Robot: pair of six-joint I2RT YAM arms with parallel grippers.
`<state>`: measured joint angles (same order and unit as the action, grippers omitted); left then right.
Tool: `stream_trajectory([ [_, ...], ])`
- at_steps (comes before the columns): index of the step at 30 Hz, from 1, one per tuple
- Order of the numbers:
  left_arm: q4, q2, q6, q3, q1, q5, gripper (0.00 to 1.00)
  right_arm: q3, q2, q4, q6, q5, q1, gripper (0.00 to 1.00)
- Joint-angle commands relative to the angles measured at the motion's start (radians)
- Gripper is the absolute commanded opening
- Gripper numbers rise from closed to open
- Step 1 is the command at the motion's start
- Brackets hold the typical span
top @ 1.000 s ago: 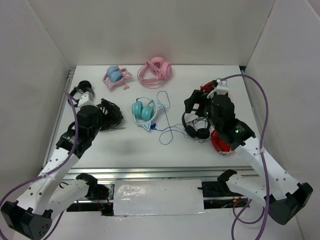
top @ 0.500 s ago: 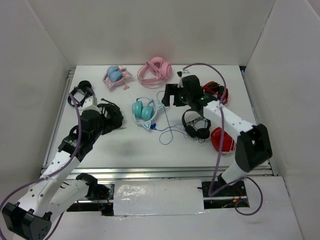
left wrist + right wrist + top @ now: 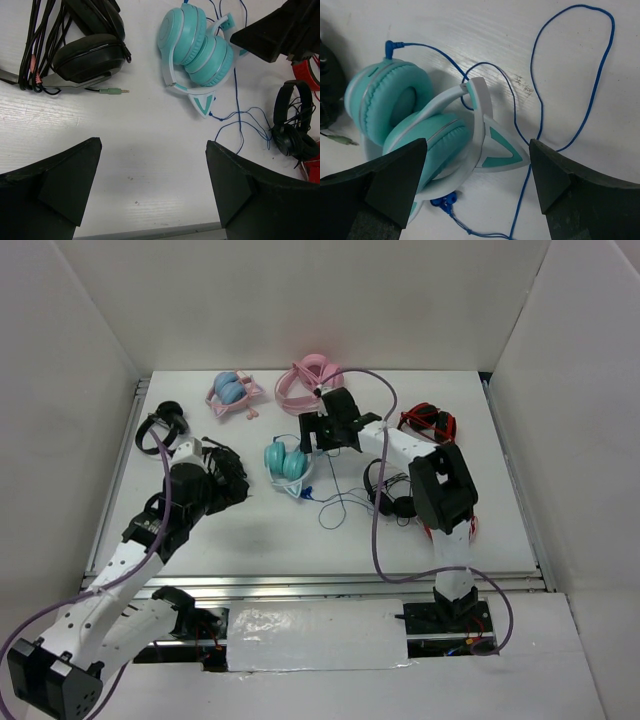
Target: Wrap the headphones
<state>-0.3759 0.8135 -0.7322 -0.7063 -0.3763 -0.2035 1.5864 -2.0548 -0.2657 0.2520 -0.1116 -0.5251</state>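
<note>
The teal cat-ear headphones [image 3: 286,460] lie folded at the table's middle, also in the left wrist view [image 3: 197,47] and the right wrist view [image 3: 420,125]. Their thin dark blue cable [image 3: 331,502] trails loose to the right in loops [image 3: 540,100] [image 3: 235,117]. My right gripper [image 3: 318,432] is open and empty, just above the headband and one cat ear [image 3: 477,150]. My left gripper [image 3: 226,478] is open and empty over bare table to the left of and nearer than the headphones [image 3: 153,145].
A black headset with bundled cable [image 3: 160,425] [image 3: 90,57] lies at far left. A pink-and-blue pair [image 3: 232,392] and an all-pink pair [image 3: 312,380] lie at the back. Black headphones [image 3: 392,490] [image 3: 292,132] and red ones [image 3: 428,422] lie right.
My right arm has swung from the table's right side leftward to above the teal headphones. My left gripper has shifted slightly toward them. The headphones and cable have not moved.
</note>
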Motion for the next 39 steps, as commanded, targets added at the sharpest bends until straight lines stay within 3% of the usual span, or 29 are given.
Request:
stream_trajectory([
  [1,0.046,0.007,0.024,-0.002,-0.006,0.013,0.99,0.075,-0.025,-0.012,-0.051,0.055,-0.004,0.9],
  [13,0.051,0.042,0.037,-0.016,-0.006,0.023,0.99,0.247,-0.192,-0.171,-0.08,0.136,-0.019,0.91],
  [17,0.052,0.047,0.039,-0.016,-0.006,0.021,0.99,0.282,-0.22,-0.217,-0.076,0.121,-0.018,0.72],
  [18,0.054,0.046,0.039,-0.016,-0.004,0.022,0.99,0.273,-0.217,-0.216,-0.076,0.116,-0.018,0.69],
  [22,0.069,0.053,0.036,-0.015,-0.006,0.033,0.99,0.202,-0.179,-0.181,-0.054,0.069,-0.018,0.41],
  [26,0.083,0.078,0.039,-0.019,-0.006,0.072,0.99,0.155,-0.13,-0.162,-0.04,0.053,-0.022,0.21],
  [27,0.084,0.085,0.039,-0.021,-0.006,0.078,0.99,0.13,-0.102,-0.158,-0.04,0.056,-0.024,0.2],
  [29,0.109,0.105,0.033,-0.013,-0.006,0.096,0.99,0.103,-0.07,-0.139,-0.042,0.053,-0.029,0.0],
  [34,0.135,0.148,0.011,-0.012,-0.019,0.112,0.99,-0.02,0.057,-0.07,-0.023,0.108,-0.079,0.0],
  [37,0.137,0.153,-0.006,-0.021,-0.026,0.087,0.99,-0.089,0.172,-0.05,0.016,0.22,-0.113,0.0],
  [39,0.155,0.154,-0.022,-0.019,-0.03,0.076,0.99,-0.141,0.225,-0.046,0.116,0.271,-0.13,0.0],
])
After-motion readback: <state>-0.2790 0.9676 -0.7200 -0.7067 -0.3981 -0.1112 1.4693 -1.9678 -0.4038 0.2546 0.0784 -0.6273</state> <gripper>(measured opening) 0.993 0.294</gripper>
